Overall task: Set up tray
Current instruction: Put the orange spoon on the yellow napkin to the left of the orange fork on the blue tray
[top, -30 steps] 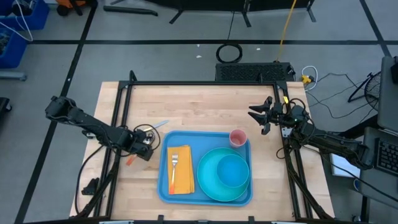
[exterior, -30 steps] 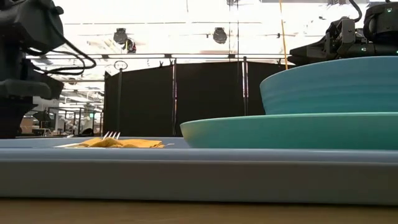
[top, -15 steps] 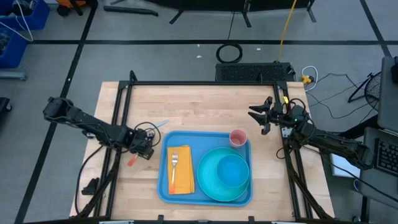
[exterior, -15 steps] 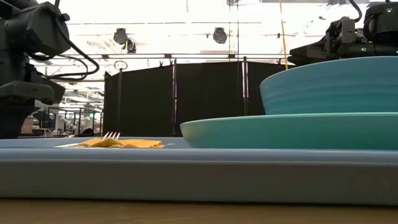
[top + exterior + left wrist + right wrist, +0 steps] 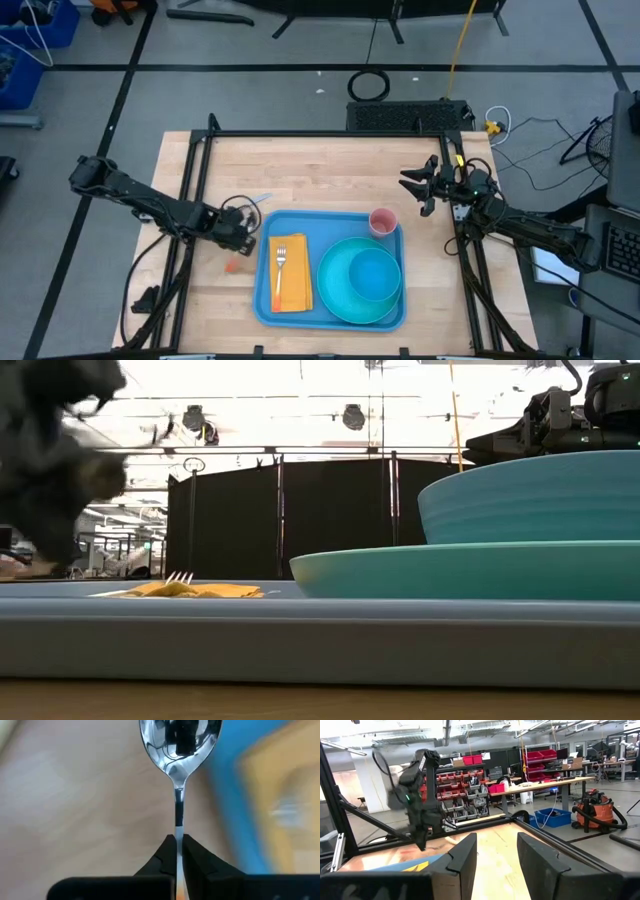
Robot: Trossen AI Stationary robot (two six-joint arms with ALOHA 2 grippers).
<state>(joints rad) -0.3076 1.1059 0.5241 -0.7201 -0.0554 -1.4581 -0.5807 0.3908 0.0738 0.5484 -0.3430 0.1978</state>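
Shifted since half a second ago: left pincer closer to the tray's left rim, and the orange end of the spoon's handle now held above the bare wood beside that rim. Unchanged meanwhile: right arm.

One blue tray, flat on the tabletop, toward the front edge and slightly right of centre. On it, counted: one yellow napkin at the left side; one fork lying on that napkin, tines toward the back; one round teal plate filling the right half; one teal bowl sitting on the plate; one pink cup upright in the back right corner. From the low view, bowl stacked on plate, tray wall across the foreground.

Left pincer pressed together on the thin handle of one spoon, bowl of the spoon pointing toward the back, above bare wood just beside the tray's blue edge.

Right pincer partly open and holding nothing, hovering near the tabletop's right edge, behind the pink cup and apart from it.
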